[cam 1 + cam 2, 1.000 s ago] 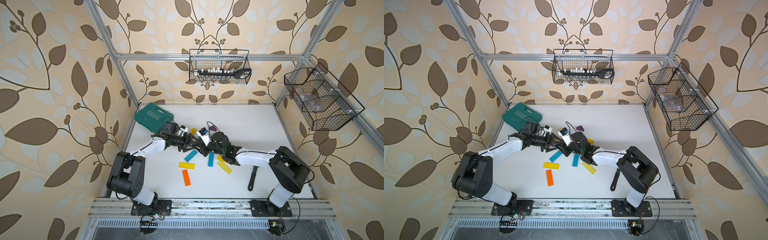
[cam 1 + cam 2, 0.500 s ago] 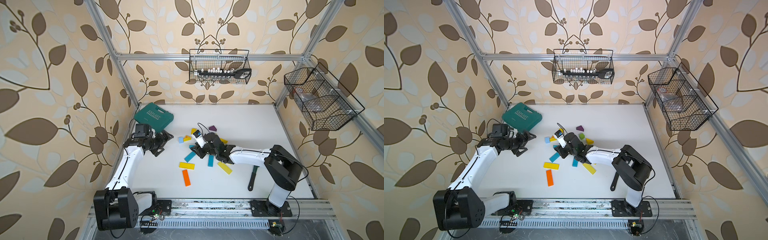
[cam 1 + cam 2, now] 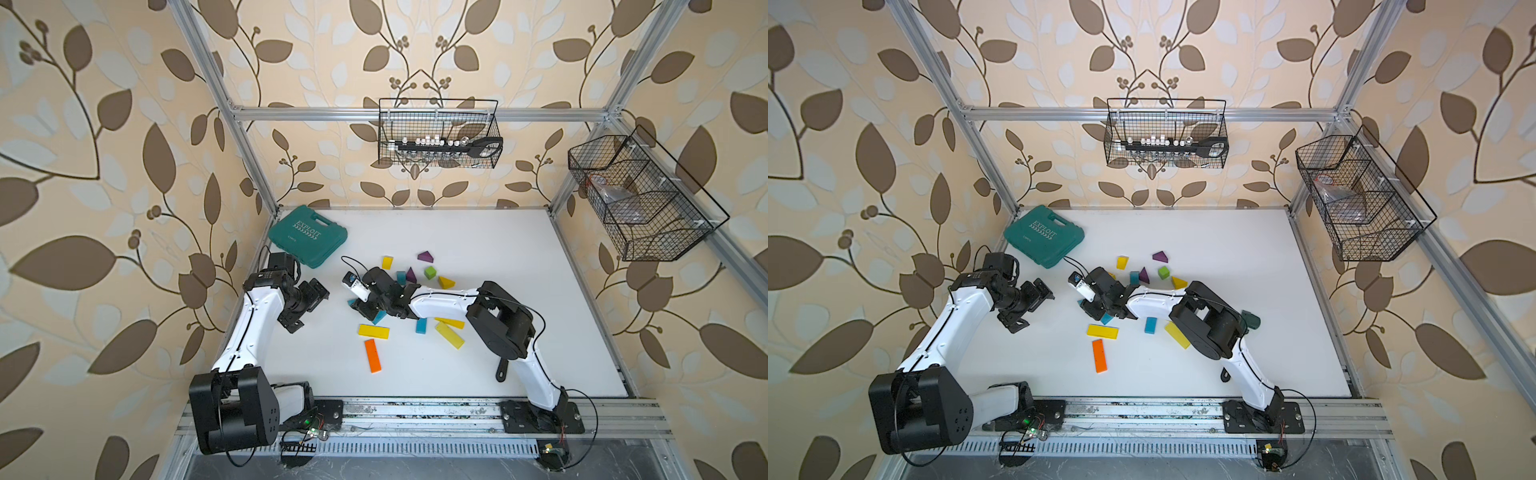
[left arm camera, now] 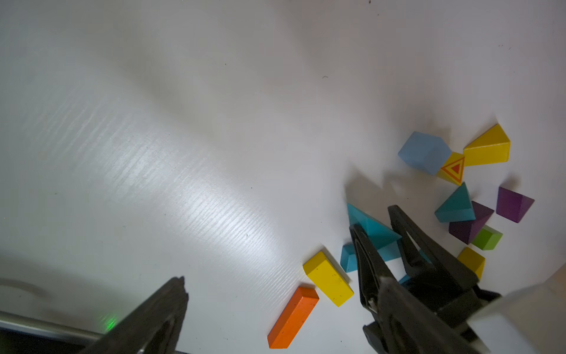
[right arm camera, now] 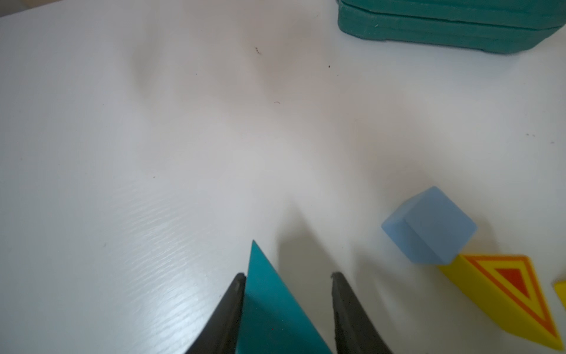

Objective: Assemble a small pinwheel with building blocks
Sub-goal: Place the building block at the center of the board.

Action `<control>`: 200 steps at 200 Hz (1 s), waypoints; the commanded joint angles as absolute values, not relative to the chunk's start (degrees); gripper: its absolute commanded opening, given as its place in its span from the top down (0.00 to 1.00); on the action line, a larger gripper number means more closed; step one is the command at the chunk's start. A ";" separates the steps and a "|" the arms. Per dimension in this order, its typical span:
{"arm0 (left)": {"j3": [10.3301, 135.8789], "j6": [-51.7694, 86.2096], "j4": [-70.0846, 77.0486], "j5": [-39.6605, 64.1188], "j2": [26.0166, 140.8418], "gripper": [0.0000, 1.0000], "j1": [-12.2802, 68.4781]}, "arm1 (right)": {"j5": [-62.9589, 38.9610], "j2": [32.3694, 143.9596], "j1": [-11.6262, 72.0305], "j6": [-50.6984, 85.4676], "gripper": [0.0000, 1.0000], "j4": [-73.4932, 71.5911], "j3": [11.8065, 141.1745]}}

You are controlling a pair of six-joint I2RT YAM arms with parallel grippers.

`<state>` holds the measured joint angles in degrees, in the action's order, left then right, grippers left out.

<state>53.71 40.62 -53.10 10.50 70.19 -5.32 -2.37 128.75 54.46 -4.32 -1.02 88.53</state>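
Beside the teal case: the right arm holds a wedge, and the left arm holds nothing.
Just off the case's near corner, the left gripper gapes wide and empty. Farther from the case, among the scattered building blocks, the right gripper appears pinched onto a teal wedge. The wedge's apex points past the fingertips at bare table short of the case. The left arm is the nearer one to the case. The lid reads EXPLOIT; the smaller print beneath is illegible.

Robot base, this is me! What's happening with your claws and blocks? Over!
Left gripper open, empty, off to the side. Right gripper shut on teal triangular wedge block. Pale blue cube close by, not touching.
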 commanded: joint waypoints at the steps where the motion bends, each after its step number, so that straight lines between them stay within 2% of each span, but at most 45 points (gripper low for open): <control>1: 54.87 38.03 -54.42 10.50 70.26 0.01 -5.89 | -3.57 131.20 54.36 -6.50 0.80 2.55 91.20; 23: 54.58 37.31 -54.15 12.13 71.71 0.01 -5.87 | -4.04 131.56 54.32 -6.28 0.73 2.20 91.27; 50: 54.67 37.10 -54.05 13.00 73.32 0.01 -5.80 | -4.67 131.00 54.09 -5.39 0.46 1.97 90.85; 76: 55.45 36.60 -54.88 13.94 73.64 0.01 -5.58 | -6.88 127.57 52.97 -3.34 0.32 0.50 88.76; 93: 56.69 35.79 -56.06 13.55 73.78 0.01 -3.91 | -7.73 123.65 52.30 -2.35 0.20 -0.47 86.09; 133: 64.29 36.23 -65.24 3.31 80.38 0.01 9.16 | -7.50 110.86 51.49 -0.92 0.10 -2.72 73.96; 156: 63.75 40.19 -66.05 2.36 84.06 0.01 14.33 | -5.15 102.98 49.96 2.58 0.05 -3.82 64.12; 200: 68.84 44.26 -64.78 0.70 91.70 0.02 21.36 | -5.02 89.24 46.89 5.80 0.04 -6.36 48.97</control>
<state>64.14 41.04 -62.65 3.97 88.29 17.91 -6.24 94.00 47.81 3.07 -5.39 54.65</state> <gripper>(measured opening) 0.979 0.956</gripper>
